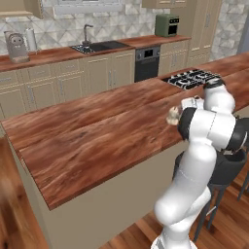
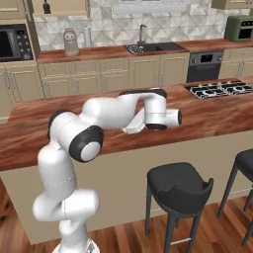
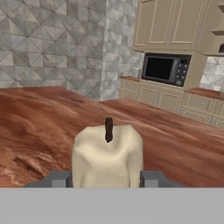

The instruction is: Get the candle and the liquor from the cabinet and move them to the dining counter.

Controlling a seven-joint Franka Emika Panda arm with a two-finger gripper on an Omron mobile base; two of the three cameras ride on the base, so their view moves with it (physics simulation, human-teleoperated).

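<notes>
The cream candle [image 3: 107, 159], with a dark wick, sits between my two dark fingertips [image 3: 59, 178], and my gripper [image 3: 107, 178] is shut on it. From the left base view the candle [image 1: 171, 117] shows as a pale lump at the end of my hand, just over the dining counter [image 1: 97, 131] near its front edge. I cannot tell whether it touches the wood. In the right base view my forearm lies across the dining counter [image 2: 207, 116]. The liquor [image 2: 46, 7], a small black bottle, stands inside the cabinet [image 2: 64, 7] at the top left.
A black cooktop [image 1: 192, 78] is set into the island to the right of my hand. Dark stools [image 2: 178, 185] stand along the island's near side. On the back worktop are a sink [image 1: 92, 47] and a coffee machine [image 1: 16, 46]. A microwave [image 3: 164, 69] sits in the wall units.
</notes>
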